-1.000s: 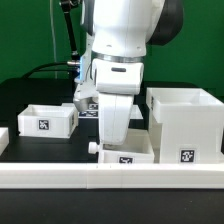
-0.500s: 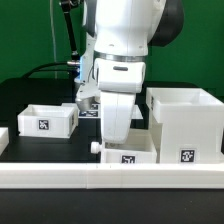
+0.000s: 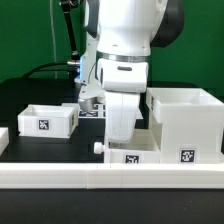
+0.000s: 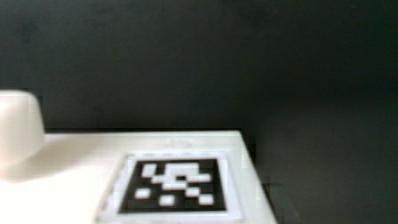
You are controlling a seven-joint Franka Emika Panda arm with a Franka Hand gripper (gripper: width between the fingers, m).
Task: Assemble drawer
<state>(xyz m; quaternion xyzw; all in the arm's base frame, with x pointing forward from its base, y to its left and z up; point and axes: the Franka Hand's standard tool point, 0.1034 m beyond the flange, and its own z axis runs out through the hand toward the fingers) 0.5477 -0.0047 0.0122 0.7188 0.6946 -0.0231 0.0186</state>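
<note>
Exterior view, left to right: first tray [image 3: 45, 120] lying loose, apart; gripper [image 3: 122, 138] low over second tray [image 3: 131, 156], jaw state not discernible; housing [image 3: 186, 122] at right; judged under way, second tray being pushed toward the housing.

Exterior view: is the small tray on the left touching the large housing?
No: the small tray sits at the exterior view's left and the large housing at its right, with the arm standing between them.

The arm [image 3: 125, 40] hangs vertically, wrist pointing straight down, its claw [image 3: 122, 142] low, spread or closed unclear.
</note>
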